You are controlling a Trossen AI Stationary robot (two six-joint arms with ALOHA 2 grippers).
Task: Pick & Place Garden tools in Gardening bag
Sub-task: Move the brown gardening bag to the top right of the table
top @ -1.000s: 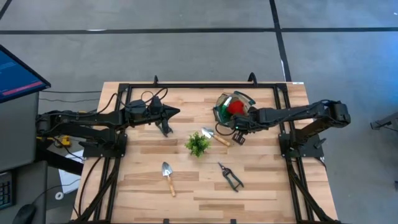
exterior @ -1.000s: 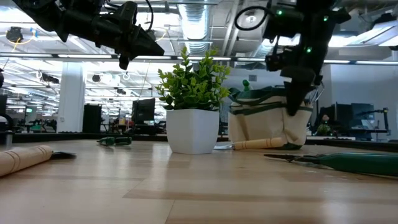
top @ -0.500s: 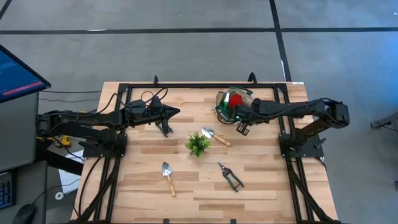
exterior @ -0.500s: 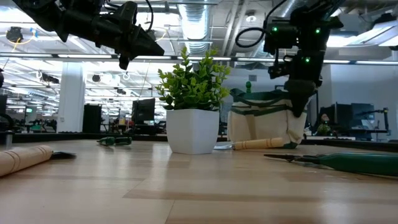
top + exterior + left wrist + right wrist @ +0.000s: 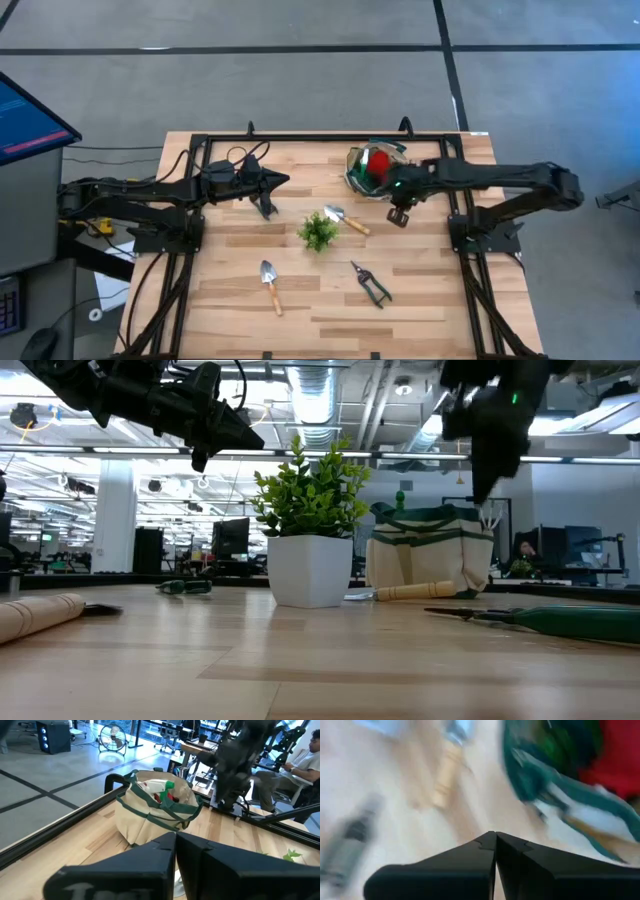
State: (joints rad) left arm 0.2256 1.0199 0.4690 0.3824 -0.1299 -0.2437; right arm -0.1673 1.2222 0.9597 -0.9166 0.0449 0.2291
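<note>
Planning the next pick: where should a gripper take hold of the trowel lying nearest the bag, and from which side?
Grip the trowel by its wooden handle, probably from straight above with the fingers across it. The handle lies flat and bare on the table, pointing away from the plant, whose leaves crowd the blade end. The shut right gripper is closest.

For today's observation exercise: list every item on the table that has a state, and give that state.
Beige fabric gardening bag: upright, open, red gloves and spray bottle inside.
Wooden-handled trowel: lying on table.
Second wooden-handled trowel: lying beside plant.
Green-handled pruning shears: lying, blades apart.
Left gripper: shut, empty.
Right gripper: shut, empty.
</note>
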